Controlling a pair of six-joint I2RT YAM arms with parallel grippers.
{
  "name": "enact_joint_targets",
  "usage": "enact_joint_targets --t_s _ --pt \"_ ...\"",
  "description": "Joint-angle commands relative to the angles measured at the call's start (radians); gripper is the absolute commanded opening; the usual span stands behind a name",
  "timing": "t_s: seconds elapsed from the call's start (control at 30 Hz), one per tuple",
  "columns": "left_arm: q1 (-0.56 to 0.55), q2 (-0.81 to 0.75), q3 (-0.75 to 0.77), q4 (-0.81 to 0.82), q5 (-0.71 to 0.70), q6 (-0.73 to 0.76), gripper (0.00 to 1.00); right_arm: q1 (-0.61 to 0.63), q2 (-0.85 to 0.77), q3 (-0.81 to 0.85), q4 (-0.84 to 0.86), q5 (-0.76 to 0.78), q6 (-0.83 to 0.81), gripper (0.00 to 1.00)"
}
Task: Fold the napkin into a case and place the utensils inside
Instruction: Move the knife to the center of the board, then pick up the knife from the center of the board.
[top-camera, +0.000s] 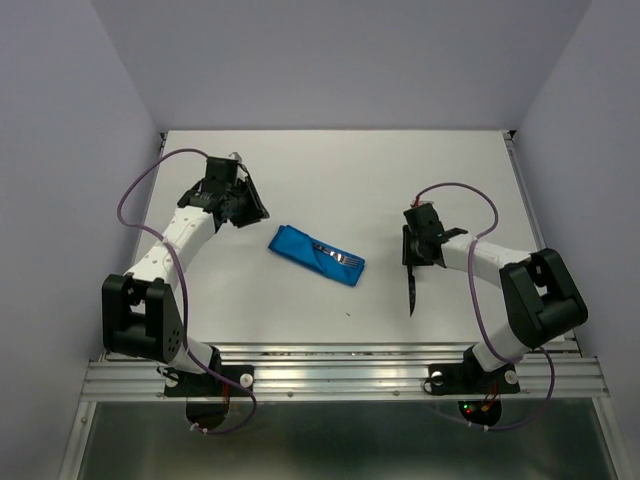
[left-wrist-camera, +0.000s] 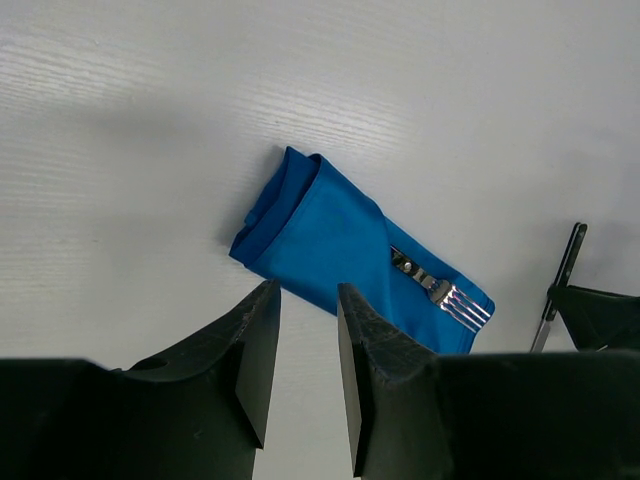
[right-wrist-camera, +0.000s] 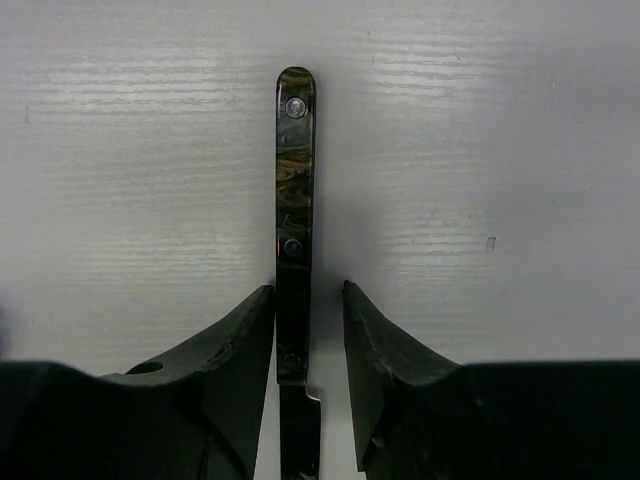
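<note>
On the table (top-camera: 300, 180), narrow bright-blue folded case (top-camera: 298, 247), fork (top-camera: 341, 258) tines at one end.

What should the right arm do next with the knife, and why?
Probably close the right gripper on the knife and lift it. Its jaws stand open astride the dark handle, and the knife lies flat on the table, apart from the case, where the fork sits with its tines sticking out.
</note>
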Motion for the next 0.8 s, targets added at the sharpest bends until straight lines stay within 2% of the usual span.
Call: enact_joint_targets --t_s 0.0,0.33,0.4,0.53,0.57,0.63,0.77 --pt "-0.004 -0.035 -0.017 0.024 0.008 0.008 0.41 0.039 0.018 0.019 -0.099 0.024 0.021 0.39" --pt "-0.005 -0.033 -0.047 0.055 0.018 0.001 0.43 0.079 0.013 0.026 -0.148 0.044 0.072 0.39" --pt "-0.005 -0.035 -0.057 0.061 0.019 0.0 0.44 0.079 0.009 0.018 -0.142 0.045 0.075 0.35" --pt "-0.005 -0.035 -0.072 0.059 0.019 0.006 0.44 0.088 0.007 0.03 -0.15 0.053 0.072 0.14" --pt "-0.007 -0.035 -0.072 0.059 0.018 0.006 0.44 0.088 0.006 0.036 -0.154 0.055 0.069 0.05" --pt "-0.005 -0.035 -0.075 0.062 0.021 0.009 0.43 0.088 -0.008 0.062 -0.166 0.061 0.041 0.01" --pt "-0.005 0.0 -0.097 0.084 0.016 0.021 0.44 0.108 -0.059 0.114 -0.176 0.069 -0.055 0.01"
